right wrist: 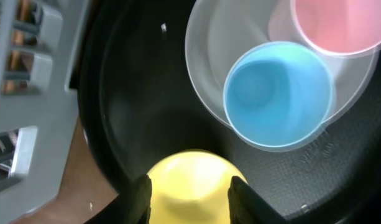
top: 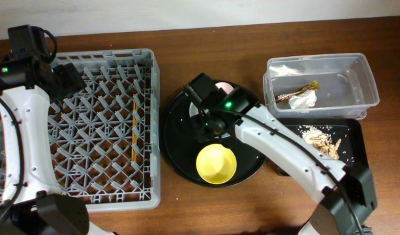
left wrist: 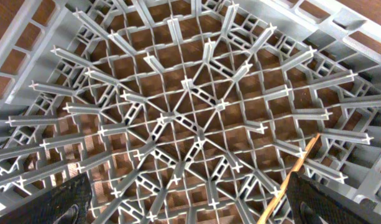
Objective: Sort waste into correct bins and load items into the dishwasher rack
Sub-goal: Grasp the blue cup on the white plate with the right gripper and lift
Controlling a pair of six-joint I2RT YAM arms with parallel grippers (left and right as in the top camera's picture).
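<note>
Right gripper (right wrist: pixel 191 184) hovering half-parted above yellow bowl (top: pixel 216 163), not visibly gripping it; bowl sitting empty at near side of round black tray (top: pixel 177 124). Behind it, translucent whitish plate (right wrist: pixel 209 56) carrying blue cup (right wrist: pixel 277 93) and pink cup (right wrist: pixel 339 25), both upright. Left gripper (left wrist: pixel 190 202) hanging wide open over dishwasher rack (top: pixel 102 57); chopsticks (top: pixel 134 127) lying inside rack. Black tray (top: pixel 353 130) holding food scraps (top: pixel 319 139). Farthest, clear tub (top: pixel 350 85) containing napkin (top: pixel 303 99) and gold wrapper (top: pixel 305 87)

My overhead view is bright and evenly lit. My right wrist view is blurred: the blue cup (right wrist: pixel 278 93) and the yellow bowl (right wrist: pixel 190 186) have soft edges, and the round black tray (right wrist: pixel 134 118) shows a dull sheen. My left wrist view of the rack (left wrist: pixel 187 84) is sharp, its lines bending toward the corners.
</note>
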